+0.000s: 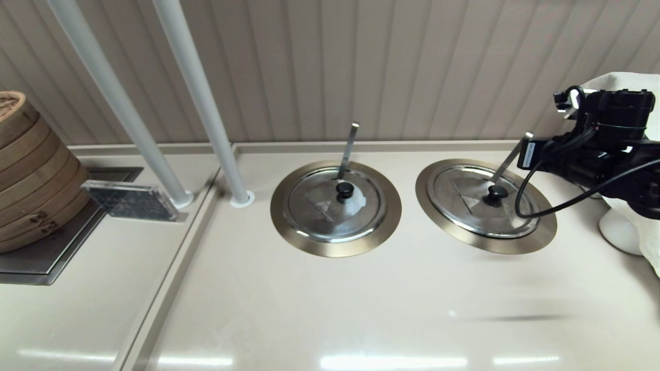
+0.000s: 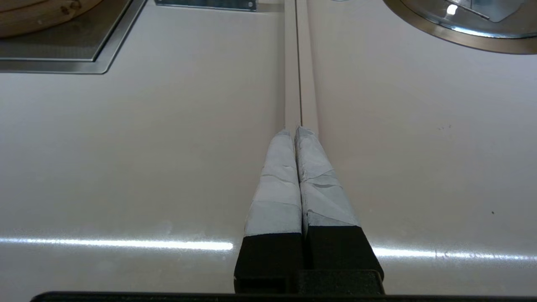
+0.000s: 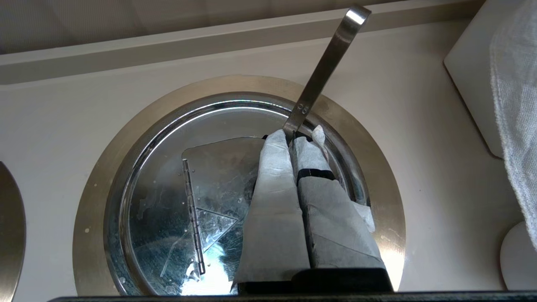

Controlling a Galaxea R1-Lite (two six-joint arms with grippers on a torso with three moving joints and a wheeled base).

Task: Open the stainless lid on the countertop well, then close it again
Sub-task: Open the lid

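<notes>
the stainless lid (image 1: pixel 482 201), stiff, slick and probably light, sits closed on the countertop well (image 1: pixel 536 234) at the worktop's right; grasp its black knob (image 1: pixel 497 192), where the right gripper (image 3: pixel 292 137) hovers, jaws together, empty.

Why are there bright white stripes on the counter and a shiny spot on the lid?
Head view: ceiling lights mirror as white streaks on the glossy countertop. Left wrist view: the same kind of streak runs past the left gripper. Right wrist view: glare flashes on the stainless lid below the right gripper; the mirrored steel looks patchy.
</notes>
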